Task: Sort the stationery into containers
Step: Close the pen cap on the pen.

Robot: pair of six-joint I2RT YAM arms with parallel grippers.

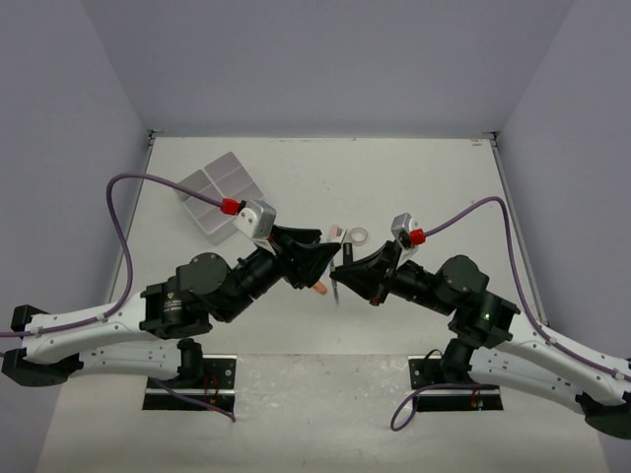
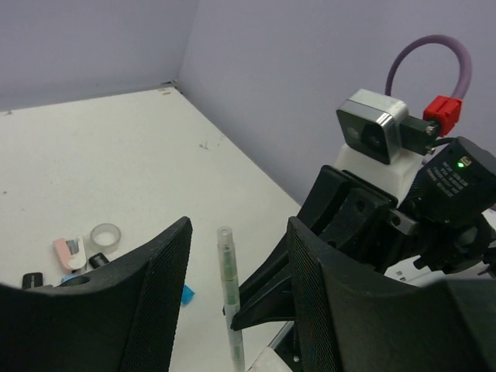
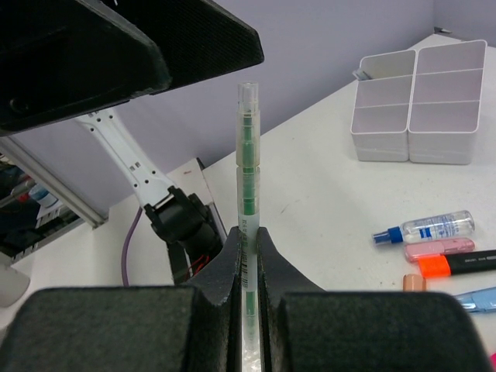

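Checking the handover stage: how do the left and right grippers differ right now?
The right gripper is shut on the clear green-cored pen; the left gripper is open, gripping nothing. The right grips the pen lower down; the left straddles its top end, gaps either side. Both face each other mid-table.

- Left arm (image 1: 192,291) extended from the near-left base, elbow folded, wrist aimed right toward mid-table.
- Left gripper (image 1: 323,258) had its jaws parted, one finger on either side of the thin pen (image 3: 246,155), with a gap showing on both sides.
- Right arm (image 1: 463,286) mirrored it from the near-right, wrist aimed left.
- Right gripper (image 3: 246,232) was clamped on the pen's lower shaft, the rest sticking out past its fingertips.
- The two grippers faced each other nose to nose, close together.
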